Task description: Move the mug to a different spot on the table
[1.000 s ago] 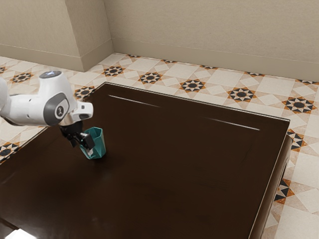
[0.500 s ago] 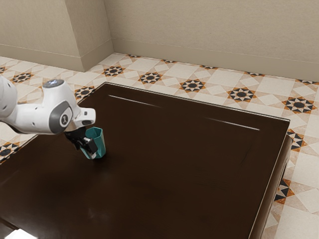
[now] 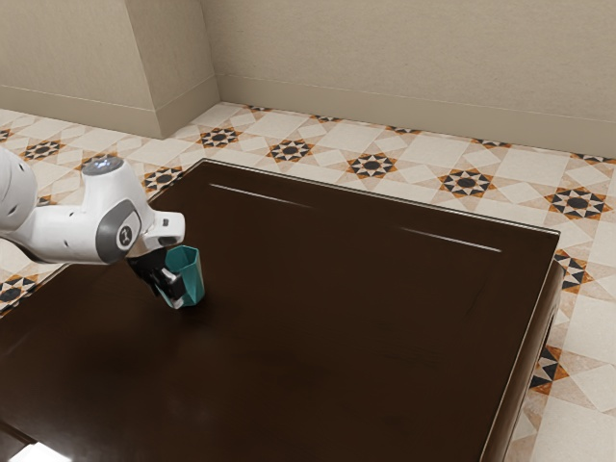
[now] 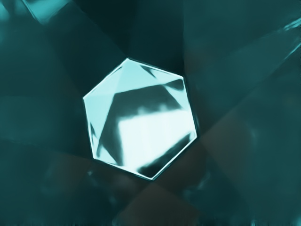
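Observation:
A teal mug [image 3: 187, 275] with faceted sides stands upright on the dark brown table [image 3: 337, 308], near the exterior view's left side. My black gripper [image 3: 169, 277] is down at the mug, against the side that faces the arm and level with its wall. The white arm reaches in from the exterior view's left. In the wrist view I look straight down into the mug [image 4: 141, 117], where its pale hexagonal bottom lies directly under my hand, ringed by dark teal inner walls.
The table's top stretches wide toward the exterior view's right and toward the front. Its far edge [image 3: 366, 197] and right edge [image 3: 539, 318] drop to a patterned tile floor. A beige wall corner [image 3: 164, 67] stands behind.
My hand has come down a little and settled lower against the mug. The mug stays at the same spot on the table.

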Motion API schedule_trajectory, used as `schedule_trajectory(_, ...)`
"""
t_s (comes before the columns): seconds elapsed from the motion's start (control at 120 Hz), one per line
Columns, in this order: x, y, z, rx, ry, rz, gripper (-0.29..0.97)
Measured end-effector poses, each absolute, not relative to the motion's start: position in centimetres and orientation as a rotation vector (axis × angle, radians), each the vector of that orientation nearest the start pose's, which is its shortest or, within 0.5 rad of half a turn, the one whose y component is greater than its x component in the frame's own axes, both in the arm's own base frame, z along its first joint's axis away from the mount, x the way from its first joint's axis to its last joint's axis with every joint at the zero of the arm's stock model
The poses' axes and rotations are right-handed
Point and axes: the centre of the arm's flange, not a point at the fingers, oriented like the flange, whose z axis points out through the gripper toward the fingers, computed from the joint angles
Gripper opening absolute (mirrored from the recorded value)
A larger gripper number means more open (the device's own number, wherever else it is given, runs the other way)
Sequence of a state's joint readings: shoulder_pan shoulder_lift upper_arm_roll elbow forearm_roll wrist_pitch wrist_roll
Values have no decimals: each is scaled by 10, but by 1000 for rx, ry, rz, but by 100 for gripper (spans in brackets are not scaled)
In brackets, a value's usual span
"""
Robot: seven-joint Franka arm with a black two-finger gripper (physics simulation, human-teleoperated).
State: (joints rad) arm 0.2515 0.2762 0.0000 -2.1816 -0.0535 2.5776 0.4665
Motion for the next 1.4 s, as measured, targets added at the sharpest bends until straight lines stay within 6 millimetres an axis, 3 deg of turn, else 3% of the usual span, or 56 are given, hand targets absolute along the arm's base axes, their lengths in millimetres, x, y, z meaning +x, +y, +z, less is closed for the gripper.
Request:
schedule_trajectory(0.208, 554, 144, 273, -3111, 270, -193, 22)
schedule_trajectory(0.5, 552, 137, 279, -3109, 279, -209, 16)
schedule_trajectory(0.65, 542, 125, 301, -3097, 298, -254, 11)
schedule_trajectory(0.9, 535, 81, 319, -3071, 380, -401, 11)
schedule_trajectory(0.992, 535, 59, 318, -3091, 382, -458, 12)
schedule_trajectory(1.4, 543, -5, 301, -3114, 452, -610, 12)
